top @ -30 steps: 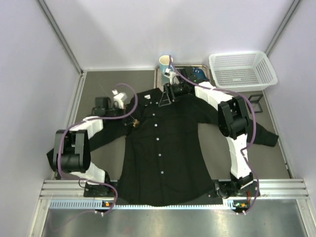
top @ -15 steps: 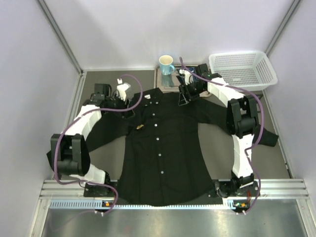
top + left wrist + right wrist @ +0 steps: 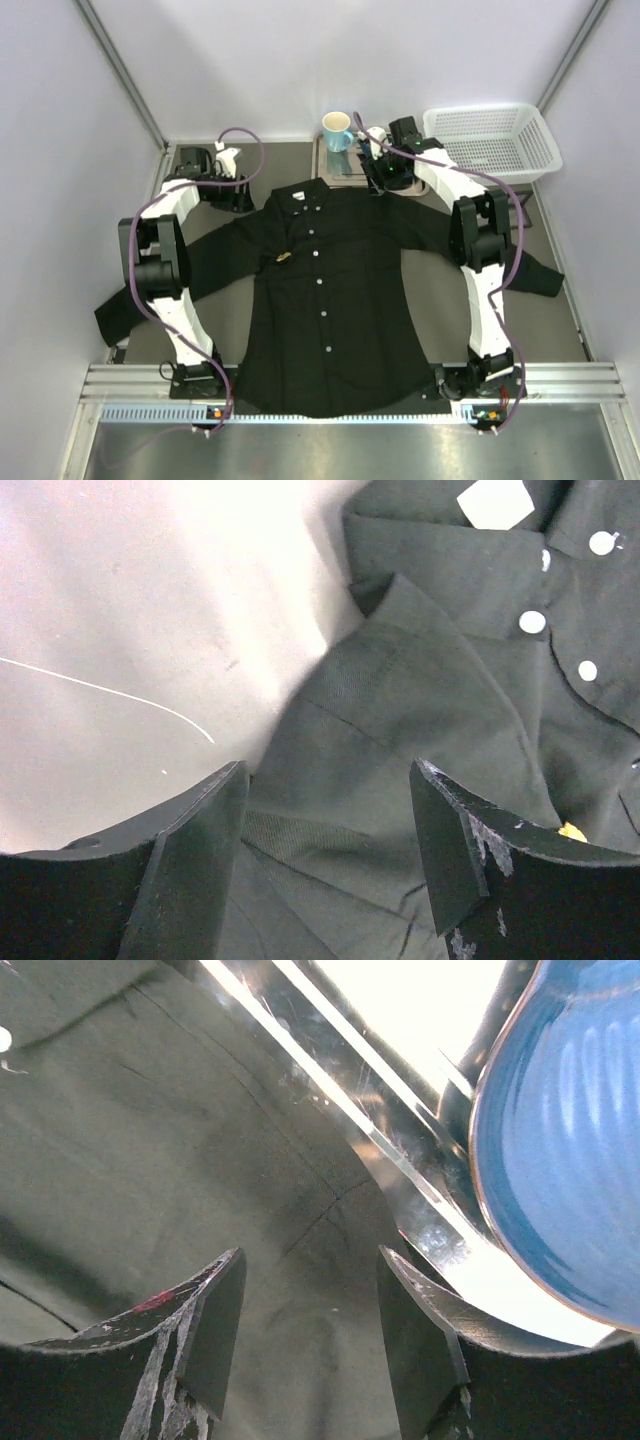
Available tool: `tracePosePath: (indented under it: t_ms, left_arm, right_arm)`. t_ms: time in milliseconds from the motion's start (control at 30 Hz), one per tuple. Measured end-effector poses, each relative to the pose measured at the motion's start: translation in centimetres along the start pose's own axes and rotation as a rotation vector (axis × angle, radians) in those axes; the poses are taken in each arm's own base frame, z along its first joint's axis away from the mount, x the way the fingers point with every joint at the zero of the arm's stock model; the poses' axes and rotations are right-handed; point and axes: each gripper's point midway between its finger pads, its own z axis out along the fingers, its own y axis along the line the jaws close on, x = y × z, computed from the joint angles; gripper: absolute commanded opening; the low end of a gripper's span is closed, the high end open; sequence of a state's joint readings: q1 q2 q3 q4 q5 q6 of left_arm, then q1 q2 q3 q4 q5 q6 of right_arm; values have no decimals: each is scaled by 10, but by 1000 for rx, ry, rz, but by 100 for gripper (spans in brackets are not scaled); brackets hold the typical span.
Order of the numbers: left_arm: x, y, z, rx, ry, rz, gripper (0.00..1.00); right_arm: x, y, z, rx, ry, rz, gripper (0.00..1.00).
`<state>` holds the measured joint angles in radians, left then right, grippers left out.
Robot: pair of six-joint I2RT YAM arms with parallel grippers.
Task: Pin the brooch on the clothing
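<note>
Top external: brooch [image 3: 284,257] on shirt [image 3: 335,310], apart from fingers [image 3: 240,197].

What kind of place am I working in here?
Probably an enclosed lab test cell, not a home: plain pale walls with metal framing, an aluminium rail at the near edge, and a black shirt spread flat on a gray table.

White arm links [image 3: 188,335], black joints [image 3: 160,262], purple cables [image 3: 245,129], left hand [image 3: 328,780] chipped black, right hand [image 3: 310,1265] smeared red.
</note>
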<state>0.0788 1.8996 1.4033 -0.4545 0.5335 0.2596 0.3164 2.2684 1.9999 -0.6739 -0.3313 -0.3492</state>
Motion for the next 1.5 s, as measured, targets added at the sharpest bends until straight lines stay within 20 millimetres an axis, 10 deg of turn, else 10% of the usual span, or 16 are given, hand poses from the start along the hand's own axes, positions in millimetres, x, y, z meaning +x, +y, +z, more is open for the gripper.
tracePosePath:
  t_ms: [300,567,733,1100,1500]
  left_arm:
    - [1,13,20,31,35,-51,72]
    - [17,10,34,80,90,-96,70]
    - [25,8,41,92,118,-91,66]
    - [29,23,49,27,174,-41,0]
    - [12,60,49,-94,143,-41,0]
  right_arm:
    - [24,-4,27,-19,61,-17,45]
    - [26,-3,31,-30,63,-23,0]
    - [25,-3,31,-34,61,-22,0]
    - [31,-22,27,47,82,18,0]
    - [39,-57,15,198,86,56,0]
